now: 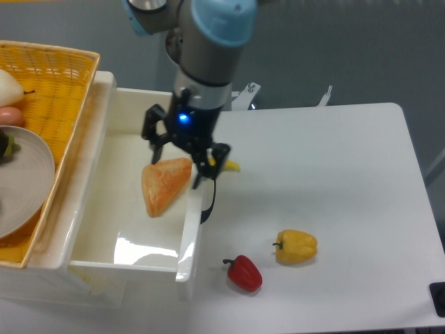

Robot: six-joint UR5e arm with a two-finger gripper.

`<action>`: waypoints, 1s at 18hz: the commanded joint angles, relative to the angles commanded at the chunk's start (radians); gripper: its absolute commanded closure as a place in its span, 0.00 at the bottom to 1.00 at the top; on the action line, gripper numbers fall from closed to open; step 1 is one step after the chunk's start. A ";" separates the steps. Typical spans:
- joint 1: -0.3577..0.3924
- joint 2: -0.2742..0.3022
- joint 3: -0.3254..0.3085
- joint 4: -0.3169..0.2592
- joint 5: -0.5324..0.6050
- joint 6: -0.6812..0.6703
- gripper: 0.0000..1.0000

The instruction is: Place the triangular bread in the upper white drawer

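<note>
upper white drawer: open-topped | right wall under pincer

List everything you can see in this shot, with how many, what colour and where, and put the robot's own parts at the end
triangular bread: 1, golden-orange, lying inside the upper white drawer
upper white drawer: 1, white with a black handle, left of the table
wicker basket: 1, yellow, far left, above the drawer's left wall
plate: 1, grey, in the basket, partly cut off by the frame
yellow bell pepper: 1, yellow, on the table
red pepper: 1, red, on the table near the drawer front
small banana-like piece: 1, yellow, on the table beside the drawer
table: 1, white
gripper: 1, black, open, above the drawer's right wall
</note>
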 joint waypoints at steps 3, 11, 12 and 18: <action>0.075 0.000 -0.006 0.000 0.002 0.008 0.00; 0.177 -0.017 -0.070 0.012 0.133 0.127 0.00; 0.177 -0.021 -0.084 0.023 0.181 0.168 0.00; 0.178 -0.093 -0.160 0.137 0.302 0.288 0.00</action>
